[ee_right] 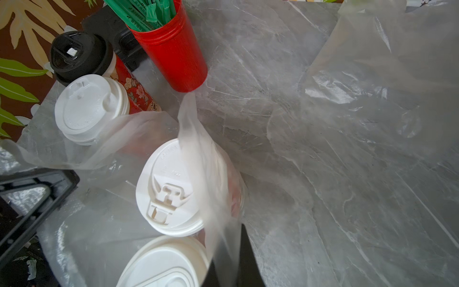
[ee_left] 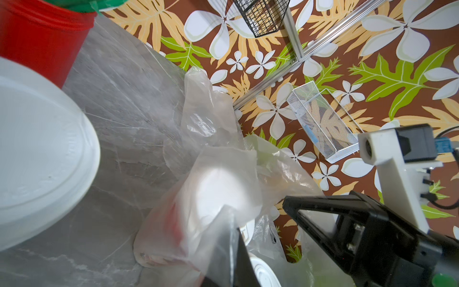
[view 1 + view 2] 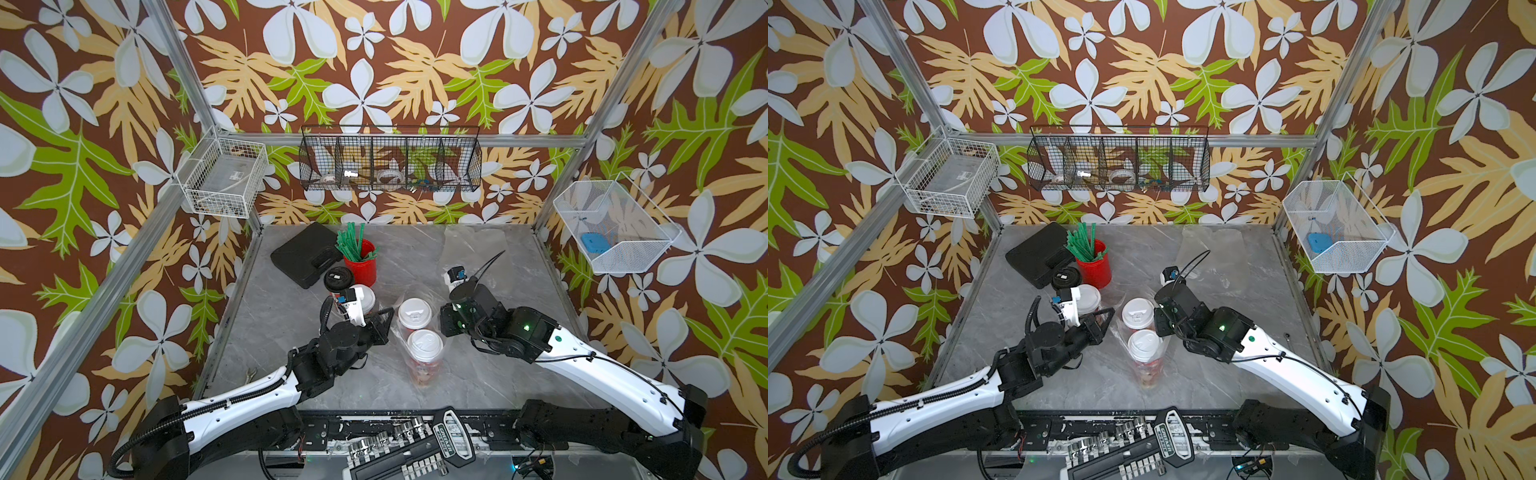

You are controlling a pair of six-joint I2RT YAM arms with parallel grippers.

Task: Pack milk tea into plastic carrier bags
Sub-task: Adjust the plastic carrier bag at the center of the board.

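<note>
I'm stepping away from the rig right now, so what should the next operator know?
Left gripper: shut on the bag.
Right gripper: shut on the bag's other side.
Done: two white-lidded cups stand in it.
To do: black-lidded cup and third white-lidded cup wait outside, beside the straw cup; spare bag lies flat at the back of the table.

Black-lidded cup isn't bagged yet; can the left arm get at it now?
Probably not yet: the left fingers are shut on the carrier bag, and a white-lidded cup stands in between.
</note>
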